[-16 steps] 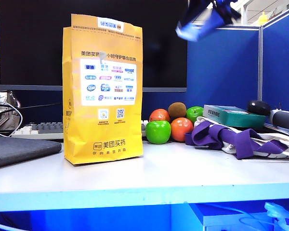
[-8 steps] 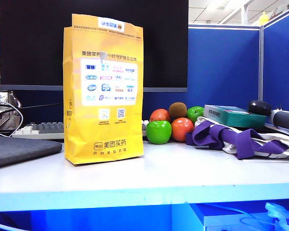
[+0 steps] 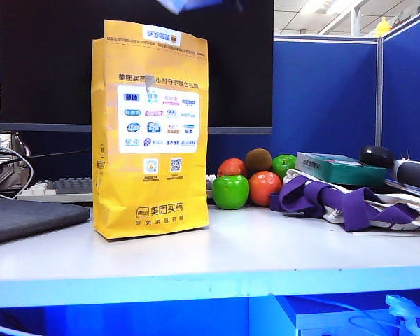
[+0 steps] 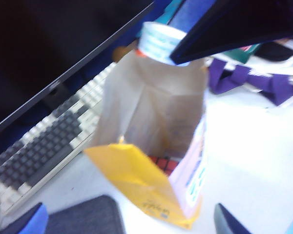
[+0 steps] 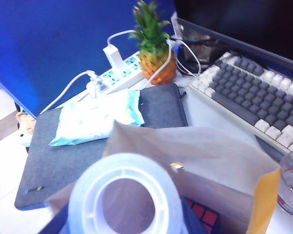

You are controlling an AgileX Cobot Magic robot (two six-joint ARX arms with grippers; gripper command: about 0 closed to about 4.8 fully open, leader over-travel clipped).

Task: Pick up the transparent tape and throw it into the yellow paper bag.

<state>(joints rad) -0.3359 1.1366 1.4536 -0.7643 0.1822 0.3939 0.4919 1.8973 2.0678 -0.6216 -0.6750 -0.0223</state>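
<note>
— Tape first: where's that flat round roll of whitish clear tape (image 5: 124, 195)?

— Pinched in the right gripper (image 4: 178, 46). The dark fingers (image 4: 224, 24) are clamped on the roll's edge, and the roll hangs straight over the open mouth of the tall yellow paper bag with the white printed label (image 3: 150, 126), not inside it.

— So what sits right below that claw?

— The bag's brown inside (image 4: 151, 107), and deep at the bottom a red-squared puzzle cube (image 4: 163, 163). From the room camera only a blurred blue scrap of the claw pokes in at the top edge, just above the bag's rim.

— And the left gripper?

— Higher up and back from the bag, looking down at it. Two blue-and-black fingertips (image 4: 27, 222) show at the edge of its own camera, standing well apart, so it's spread wide and holds nothing.

— Anything beyond the right claw?

— On the far side of the bag from it, a grey-and-white keyboard (image 5: 249, 97) under a black monitor (image 3: 56, 63). Farther off, a grey mat (image 5: 63, 156) with a pale blue plastic packet (image 5: 95, 119) on it, a small pineapple (image 5: 154, 48) and a white power strip (image 5: 119, 73).

— And by the fruit?

— Green and red apples (image 3: 246, 187) just beside the bag, then a purple-and-white strap (image 3: 350, 203).
</note>
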